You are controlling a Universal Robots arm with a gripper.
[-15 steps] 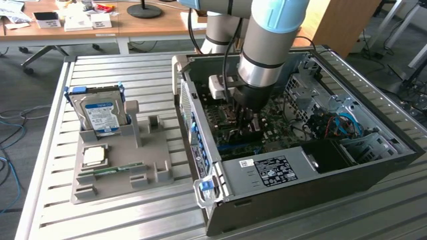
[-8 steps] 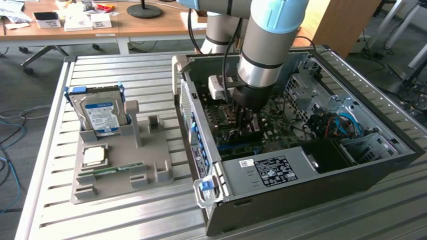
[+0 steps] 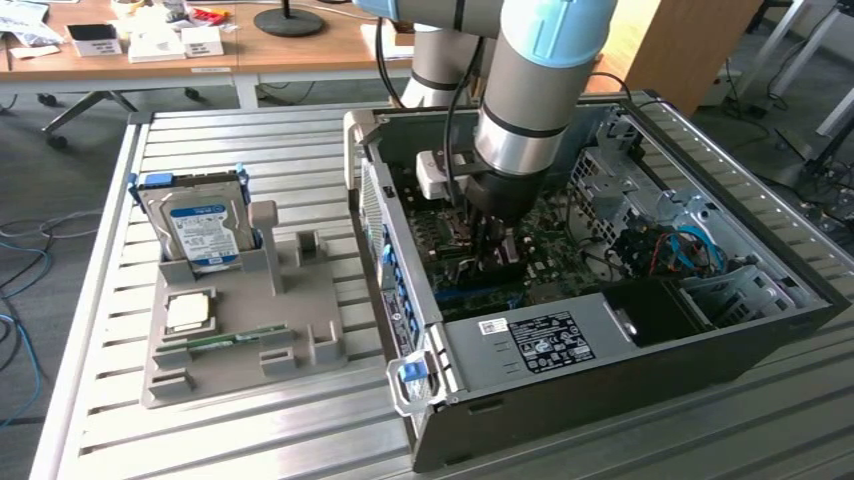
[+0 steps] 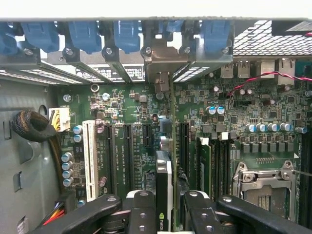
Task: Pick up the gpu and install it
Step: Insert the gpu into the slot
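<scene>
1. Jaws of the gripper (image 4: 168, 214) are clamped on the gpu (image 4: 171, 146) in the wrist view, one black finger (image 4: 141, 209) on each side of the card, which stands on edge over the motherboard (image 4: 253, 112), its silver bracket up at the rear slot row with blue clips (image 4: 87, 36).
2. Exterior view: the gripper (image 3: 491, 240) reaches down inside the open computer case (image 3: 601, 400), near the case's wall on the exterior view's left. Well apart, a grey holder (image 3: 240, 340) carries a hard drive (image 3: 200, 225).

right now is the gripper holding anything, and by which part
The gripper holds the gpu edge-on, fingers pinching its top edge, over the motherboard.
</scene>
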